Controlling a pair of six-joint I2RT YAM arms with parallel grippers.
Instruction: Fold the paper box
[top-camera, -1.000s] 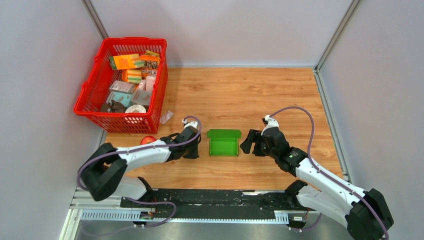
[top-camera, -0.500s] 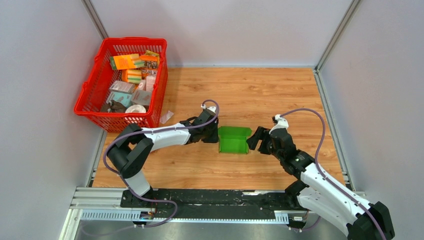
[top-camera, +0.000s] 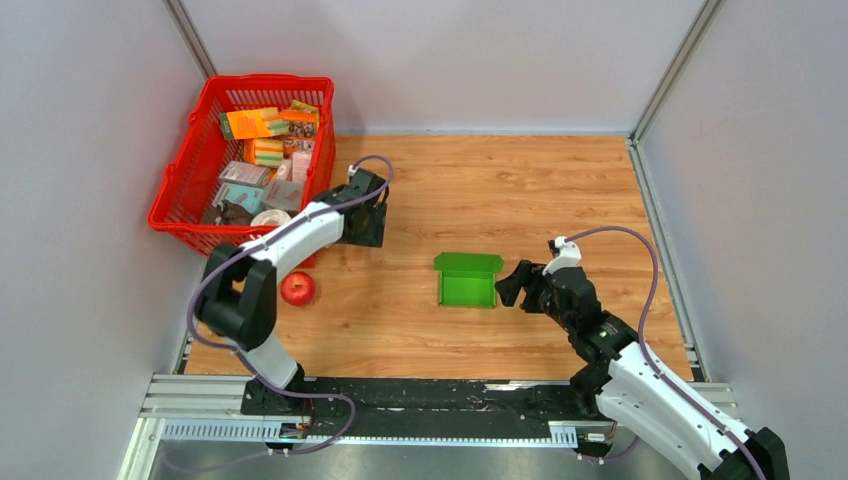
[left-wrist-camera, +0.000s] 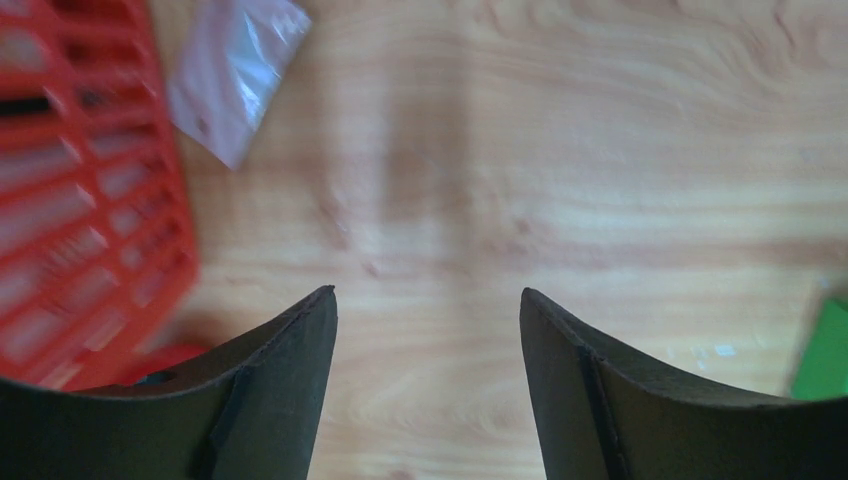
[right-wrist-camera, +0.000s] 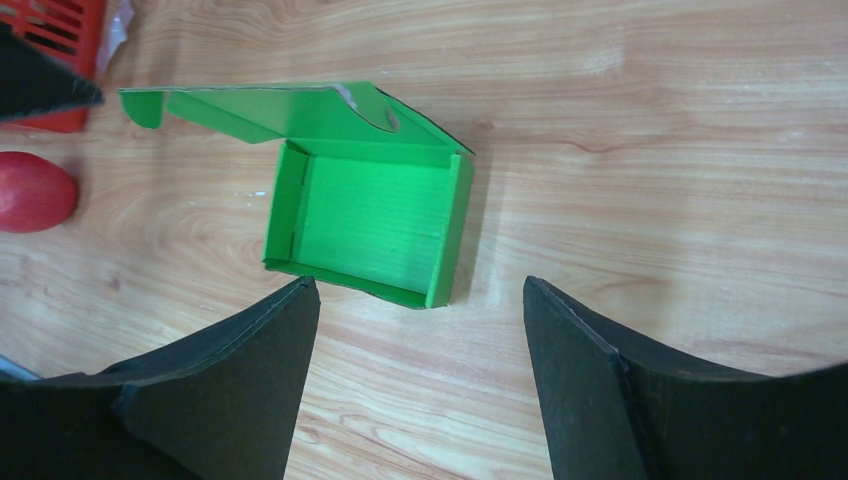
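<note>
The paper box (right-wrist-camera: 370, 215) sits lid-open on the bench (right-wrist-camera: 650, 150), just ahead of the empty right tool (right-wrist-camera: 420, 290), whose fingers are apart. The left tool (left-wrist-camera: 428, 295), also apart, hovers beside the red basket (top-camera: 220, 243), apparently not touching it.

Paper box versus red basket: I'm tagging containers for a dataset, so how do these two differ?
The paper box is solid green card; the red basket is open lattice. The paper box is empty, while the red basket holds many small packages. The paper box has a lid flap standing open; the red basket has no lid. Both sit open-topped on the wooden table.
</note>
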